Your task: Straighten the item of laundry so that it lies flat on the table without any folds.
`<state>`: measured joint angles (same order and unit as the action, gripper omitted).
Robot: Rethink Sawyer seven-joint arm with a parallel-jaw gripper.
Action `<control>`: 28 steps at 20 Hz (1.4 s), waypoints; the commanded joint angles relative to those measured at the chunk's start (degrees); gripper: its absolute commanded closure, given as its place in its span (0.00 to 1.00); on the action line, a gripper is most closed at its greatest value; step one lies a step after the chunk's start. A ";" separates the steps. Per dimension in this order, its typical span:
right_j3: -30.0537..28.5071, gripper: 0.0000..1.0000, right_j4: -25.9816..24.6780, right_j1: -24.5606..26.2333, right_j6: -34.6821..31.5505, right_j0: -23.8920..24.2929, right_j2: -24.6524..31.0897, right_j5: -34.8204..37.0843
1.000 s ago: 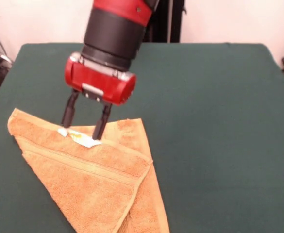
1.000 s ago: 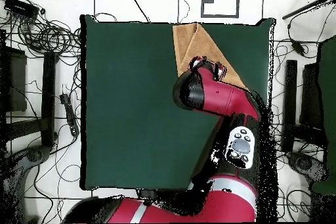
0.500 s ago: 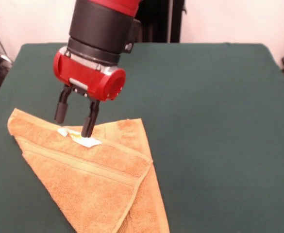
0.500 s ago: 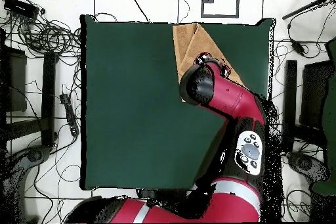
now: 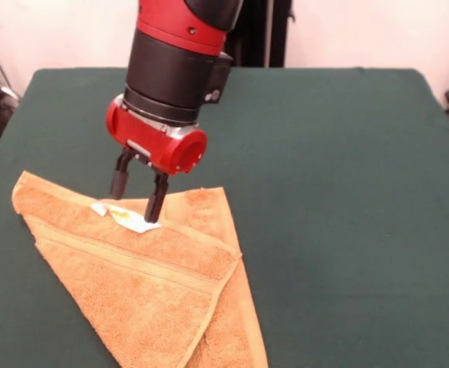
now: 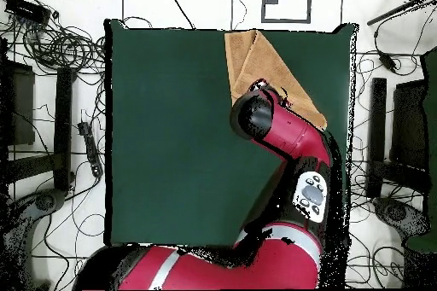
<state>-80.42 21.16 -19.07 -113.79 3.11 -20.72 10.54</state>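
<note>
The orange-tan towel [image 5: 143, 287] lies folded into a triangle at the front left of the green table [image 5: 331, 192], one layer doubled over another, with a woven band across it. Its small white tag [image 5: 128, 218] lies on the upper fold. My gripper [image 5: 137, 198] hangs open just above the towel, fingers pointing down over the tag, holding nothing. In the overhead view the towel [image 6: 247, 55] lies at the table's top edge and the arm [image 6: 282, 134] covers its lower part and the gripper.
The towel runs off the front edge of the front view. In the overhead view, cables [image 6: 60, 44] and stands surround the table [image 6: 171, 134] on the floor.
The gripper swung left and up half a second ago, then came back right and slightly lower over the tag. Its fingers stand as far apart as before. The towel has not moved.
</note>
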 commanded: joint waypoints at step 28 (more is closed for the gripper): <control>-6.33 0.00 -15.01 0.58 -2.58 -6.04 6.00 2.01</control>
<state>-83.99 11.62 -21.64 -115.18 -0.70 -21.32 13.55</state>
